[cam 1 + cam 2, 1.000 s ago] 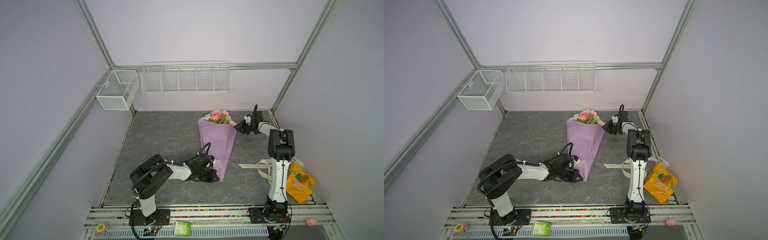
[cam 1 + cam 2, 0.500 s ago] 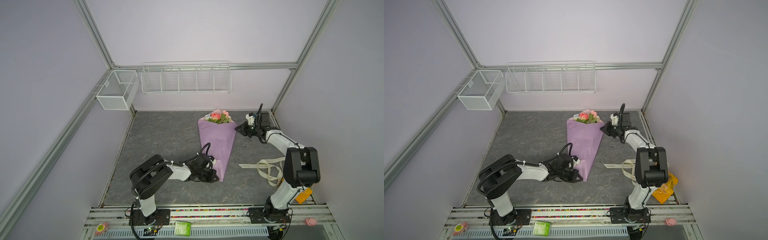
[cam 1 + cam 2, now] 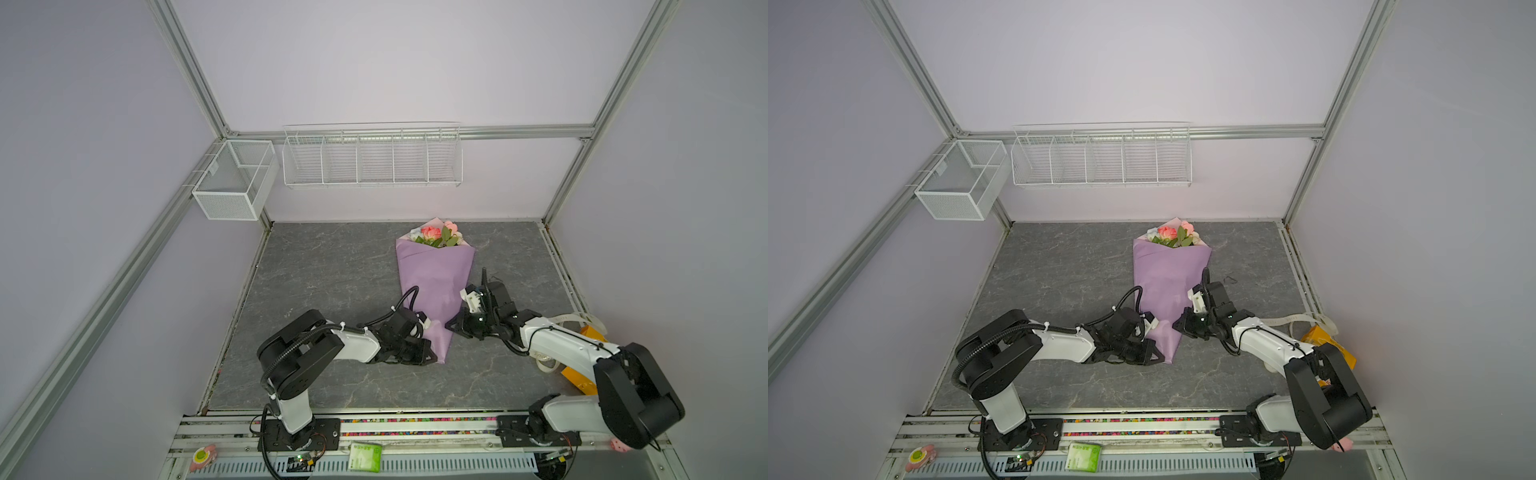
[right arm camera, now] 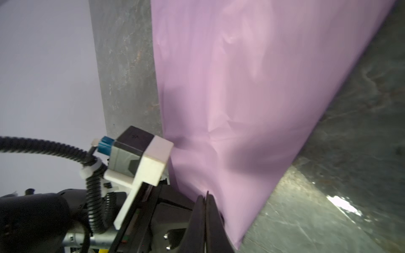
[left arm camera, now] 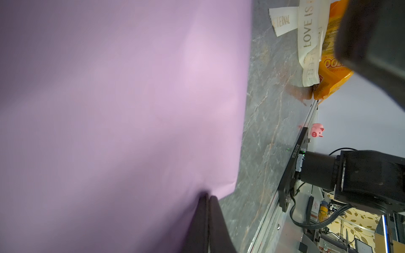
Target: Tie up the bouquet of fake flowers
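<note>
The bouquet of fake flowers lies on the dark stone floor, wrapped in a cone of lilac paper (image 3: 436,282) (image 3: 1167,282). Pink and peach heads (image 3: 436,236) (image 3: 1173,236) show at its far, wide end; the stems are hidden. My left gripper (image 3: 432,358) (image 3: 1156,359) is at the cone's narrow near tip, its fingers pressed together on the paper's edge (image 5: 208,197). My right gripper (image 3: 450,326) (image 3: 1177,325) meets the cone's right edge just above that tip. It is shut with a sliver of paper between its fingers (image 4: 207,195).
A cream lettered ribbon (image 3: 1291,320) (image 5: 309,32) lies at the right, over an orange packet (image 3: 582,374) (image 5: 328,76), partly under the right arm. Two white wire baskets (image 3: 372,158) (image 3: 232,183) hang on the back and left walls. A green packet (image 3: 364,456) sits on the front rail.
The right arm swung from beside the flower heads down to the cone's narrow end, and its gripper closed on the paper's right edge. The left arm stayed put.
</note>
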{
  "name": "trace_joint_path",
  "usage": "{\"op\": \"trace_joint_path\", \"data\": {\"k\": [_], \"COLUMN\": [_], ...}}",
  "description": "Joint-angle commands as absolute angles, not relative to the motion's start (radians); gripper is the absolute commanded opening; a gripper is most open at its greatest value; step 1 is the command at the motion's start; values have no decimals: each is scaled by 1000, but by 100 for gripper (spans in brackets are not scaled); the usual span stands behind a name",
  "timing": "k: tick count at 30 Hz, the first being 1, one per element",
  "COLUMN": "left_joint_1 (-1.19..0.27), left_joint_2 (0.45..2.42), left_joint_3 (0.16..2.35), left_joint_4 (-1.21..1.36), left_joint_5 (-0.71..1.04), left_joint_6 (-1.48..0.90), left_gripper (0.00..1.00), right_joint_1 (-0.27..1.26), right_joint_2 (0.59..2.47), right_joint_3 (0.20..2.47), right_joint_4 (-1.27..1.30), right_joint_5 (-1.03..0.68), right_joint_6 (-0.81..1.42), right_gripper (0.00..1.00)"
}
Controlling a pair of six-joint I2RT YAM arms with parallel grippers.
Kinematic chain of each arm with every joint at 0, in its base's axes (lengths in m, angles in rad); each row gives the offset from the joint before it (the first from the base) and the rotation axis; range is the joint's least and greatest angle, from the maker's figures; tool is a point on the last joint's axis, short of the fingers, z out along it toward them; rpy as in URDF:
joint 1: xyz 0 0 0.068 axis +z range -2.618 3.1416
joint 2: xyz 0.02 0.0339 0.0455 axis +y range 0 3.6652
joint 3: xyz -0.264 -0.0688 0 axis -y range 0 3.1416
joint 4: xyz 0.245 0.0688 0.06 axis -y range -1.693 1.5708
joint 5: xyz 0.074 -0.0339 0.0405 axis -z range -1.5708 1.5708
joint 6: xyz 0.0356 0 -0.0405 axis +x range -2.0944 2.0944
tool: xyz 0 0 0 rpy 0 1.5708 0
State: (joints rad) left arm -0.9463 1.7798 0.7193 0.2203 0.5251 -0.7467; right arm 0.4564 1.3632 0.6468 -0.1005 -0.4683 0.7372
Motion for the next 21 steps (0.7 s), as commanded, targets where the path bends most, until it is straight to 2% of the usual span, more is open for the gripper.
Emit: {"op": "trace_joint_path", "data": {"k": [1, 6, 9, 12, 16, 21], "left_joint_1": [-936, -936, -936, -933, -933, -932], "left_joint_2": [1822, 1813, 1808, 1814, 1828, 1817], "left_joint_3": [686, 676, 676, 681, 690, 676], "left_joint_4": [152, 150, 151, 162, 187, 197], "left_joint_5": [496, 486, 484, 509, 540, 533], "left_joint_6": [-759, -764, -770, -790, -810, -821], "left_gripper": [5, 5, 5, 5, 5, 5], "right_joint_1": [466, 472, 474, 468, 444, 442], "right_joint_2": [1405, 1541, 1577, 1609, 1660, 1559], "right_joint_3": [684, 712, 699, 678, 650, 672], "right_joint_4": [-62, -13, -33, -102, -46, -83], "right_joint_5": [-512, -544, -559, -502, -560, -566], "right_joint_6": [745, 757, 703, 647, 662, 665], "right_gripper": [7, 7, 7, 7, 7, 8]}}
